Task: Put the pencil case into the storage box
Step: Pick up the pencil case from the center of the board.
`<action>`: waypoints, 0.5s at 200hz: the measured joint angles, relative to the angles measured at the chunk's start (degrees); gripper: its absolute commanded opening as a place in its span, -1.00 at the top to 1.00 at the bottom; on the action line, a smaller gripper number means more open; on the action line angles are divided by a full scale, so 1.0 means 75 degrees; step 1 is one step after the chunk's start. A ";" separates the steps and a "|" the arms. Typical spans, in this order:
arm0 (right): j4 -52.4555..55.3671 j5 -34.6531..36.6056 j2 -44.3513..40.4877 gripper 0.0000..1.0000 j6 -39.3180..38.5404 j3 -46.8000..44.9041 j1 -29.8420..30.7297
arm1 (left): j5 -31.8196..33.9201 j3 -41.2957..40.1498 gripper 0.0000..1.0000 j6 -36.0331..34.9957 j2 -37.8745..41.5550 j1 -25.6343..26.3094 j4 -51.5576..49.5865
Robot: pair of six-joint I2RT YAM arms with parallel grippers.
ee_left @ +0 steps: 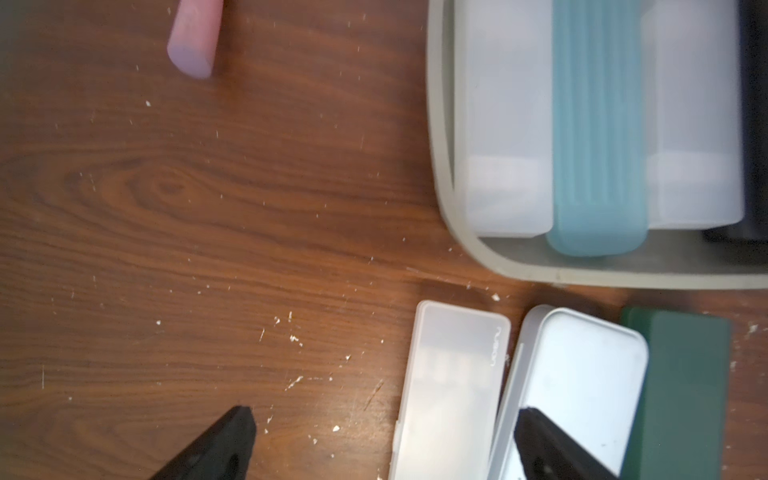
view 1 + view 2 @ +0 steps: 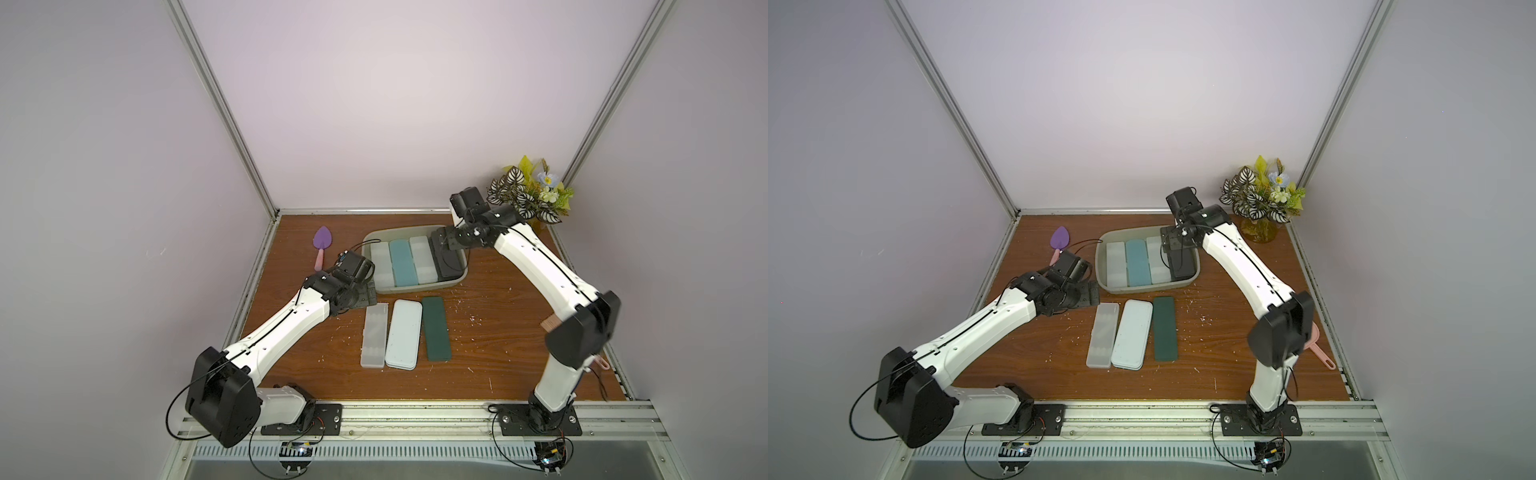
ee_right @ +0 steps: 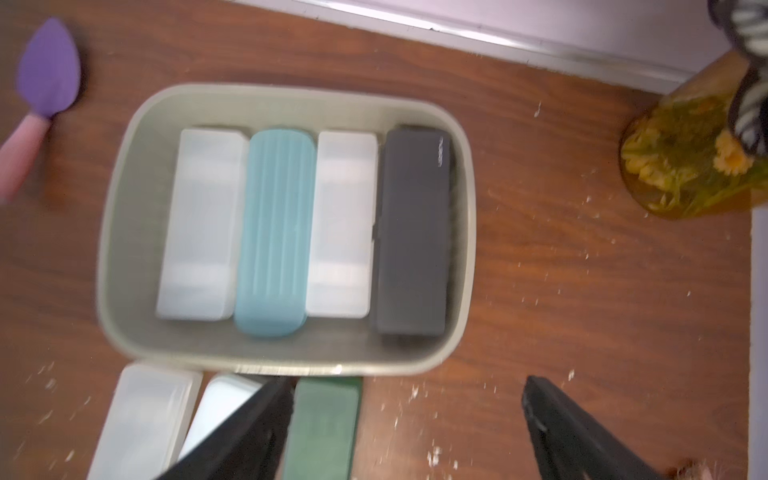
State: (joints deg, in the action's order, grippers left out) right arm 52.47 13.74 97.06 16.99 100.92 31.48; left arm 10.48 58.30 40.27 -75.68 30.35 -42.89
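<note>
Dark grey plastic is what we see first: a rectangular pencil case lying flat in the shallow grey-green plastic storage box with rounded corners, against the wall on the robot's right. Beside it in the box we find a frosted white case, a ribbed light-blue case and a second frosted white case, all four side by side. The right gripper hovers above the box at the dark case's end, its fingers spread wide and gripping nothing. On the brown wood-grain table, just in front of the box, three more cases lie in a row: a narrow clear frosted case, a wider pale-blue case with rounded corners and a dark green flat case. The left gripper hangs over the table near the box's left front corner, also released and empty. Farther out we see a purple-and-pink spatula on the left and a leafy plant in an amber glass vase in the far right corner.
</note>
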 measured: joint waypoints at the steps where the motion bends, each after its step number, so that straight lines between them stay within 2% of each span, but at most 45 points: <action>1: -0.0029 0.0000 -0.0070 -0.85 0.0015 -0.0082 0.0006 | -0.0006 -0.0015 -0.97 0.0000 -0.0006 0.0009 0.0003; 22: -0.0516 -0.0213 -0.1533 -0.85 0.0358 -0.2197 0.0105 | -0.0052 -0.0323 -0.97 0.0006 -0.0140 0.0175 0.0012; 54: -0.0880 -0.0522 -0.2381 -0.85 0.0860 -0.4476 0.0085 | -0.0204 -0.0580 -0.99 0.0041 -0.0175 0.0530 0.0149; 76: -0.0921 -0.0720 -0.2923 -0.85 0.1134 -0.5435 0.0119 | -0.0344 -0.0766 -0.99 0.0087 -0.0213 0.0644 0.0353; 100: -0.0965 -0.0854 -0.3593 -0.86 0.1329 -0.5866 0.0143 | -0.0396 -0.0877 -0.99 0.0131 -0.0376 0.0694 0.0484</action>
State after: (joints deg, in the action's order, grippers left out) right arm 45.23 7.33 70.11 26.96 56.93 32.56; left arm 7.51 51.72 41.25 -78.50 35.55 -39.27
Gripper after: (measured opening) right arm 0.927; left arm 0.996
